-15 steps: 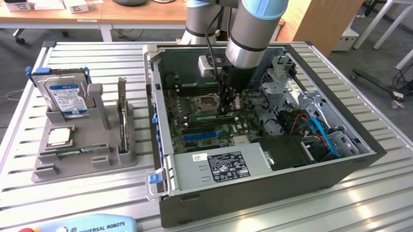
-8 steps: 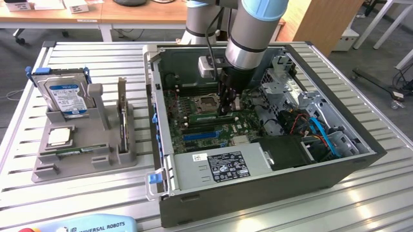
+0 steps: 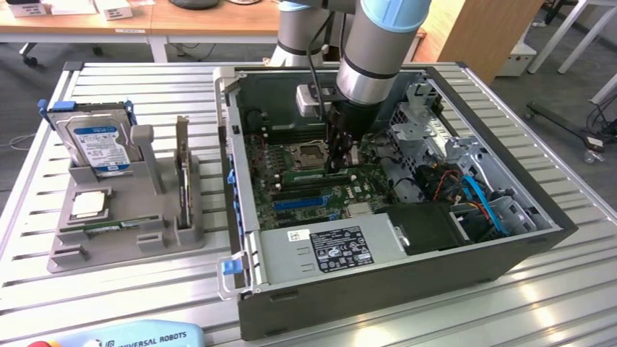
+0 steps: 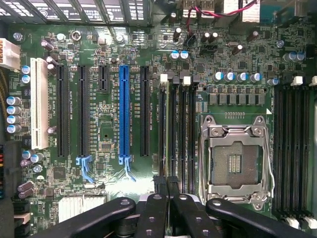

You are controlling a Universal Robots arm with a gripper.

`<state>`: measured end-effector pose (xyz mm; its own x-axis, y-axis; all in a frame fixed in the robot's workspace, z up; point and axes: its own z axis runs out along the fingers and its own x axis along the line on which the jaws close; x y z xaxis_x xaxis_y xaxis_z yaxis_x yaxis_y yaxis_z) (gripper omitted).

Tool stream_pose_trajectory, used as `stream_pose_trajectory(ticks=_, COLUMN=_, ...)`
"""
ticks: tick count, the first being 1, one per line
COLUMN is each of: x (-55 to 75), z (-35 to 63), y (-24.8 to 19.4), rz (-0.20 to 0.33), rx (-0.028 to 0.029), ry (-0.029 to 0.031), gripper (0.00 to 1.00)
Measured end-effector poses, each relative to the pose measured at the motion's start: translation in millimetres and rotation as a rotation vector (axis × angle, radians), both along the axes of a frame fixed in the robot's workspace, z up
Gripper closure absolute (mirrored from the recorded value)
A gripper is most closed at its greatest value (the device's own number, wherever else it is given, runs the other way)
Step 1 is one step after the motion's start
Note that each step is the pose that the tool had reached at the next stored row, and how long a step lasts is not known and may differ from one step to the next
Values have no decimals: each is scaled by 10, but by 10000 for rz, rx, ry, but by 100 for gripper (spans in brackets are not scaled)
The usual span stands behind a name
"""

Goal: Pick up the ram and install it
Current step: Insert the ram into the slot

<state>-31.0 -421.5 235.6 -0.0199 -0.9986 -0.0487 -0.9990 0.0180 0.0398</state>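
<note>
The ram [image 3: 306, 176] is a thin green stick standing on edge in a memory slot of the motherboard, beside the empty processor socket [image 3: 306, 153]. In the wrist view the ram [image 4: 170, 129] appears edge-on as a narrow green line in the second slot of the bank left of the socket [image 4: 237, 158]. My gripper [image 3: 337, 168] reaches down into the open computer case. Its black fingers are shut, with the tips [image 4: 166, 184] together over the near end of the ram. I cannot tell whether they pinch the stick or only rest on it.
The open case [image 3: 386, 289] lies on a slatted metal table. Drive cages and cables crowd its right side [image 3: 463, 188]. A grey holder [image 3: 154, 238] on the exterior view's left carries a hard drive [image 3: 97, 141] and a square silver chip [image 3: 89, 204]. A blue expansion slot [image 4: 124, 114] lies beside the memory slots.
</note>
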Motion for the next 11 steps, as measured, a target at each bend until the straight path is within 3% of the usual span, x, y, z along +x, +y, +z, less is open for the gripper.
stream_pose_trajectory(ticks=11, x=0, z=0, y=0, rz=27, rx=-2, ry=0, gripper=88)
